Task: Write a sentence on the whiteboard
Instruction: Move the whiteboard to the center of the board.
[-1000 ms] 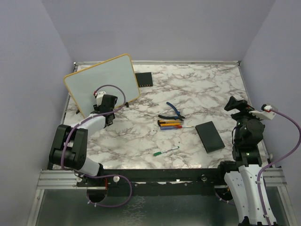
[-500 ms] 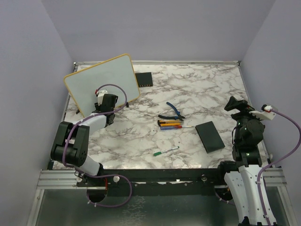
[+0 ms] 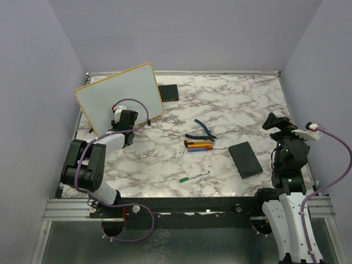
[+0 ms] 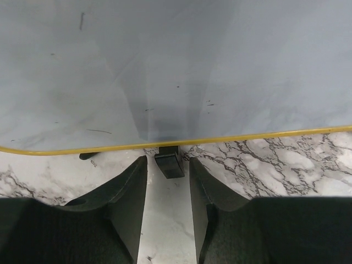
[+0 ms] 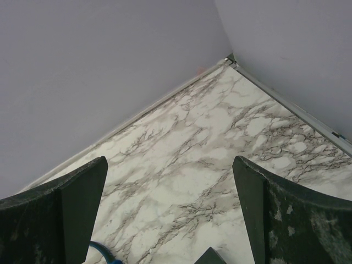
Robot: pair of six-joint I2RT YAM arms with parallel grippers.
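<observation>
While left claw [image 4: 167,160] has narrowed a bit, part-open & empty just short of black foot [image 4: 170,168] of whiteboard [image 3: 118,96] at back-left of counter [image 3: 220,104], board's blank, so prob. repositioning first; right claw [image 5: 169,165] wide open, empty.

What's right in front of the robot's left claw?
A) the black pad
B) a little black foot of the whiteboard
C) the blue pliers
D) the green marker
B: the left wrist view shows a small black foot of the whiteboard just ahead of the gap between the fingers of the left claw.
</observation>
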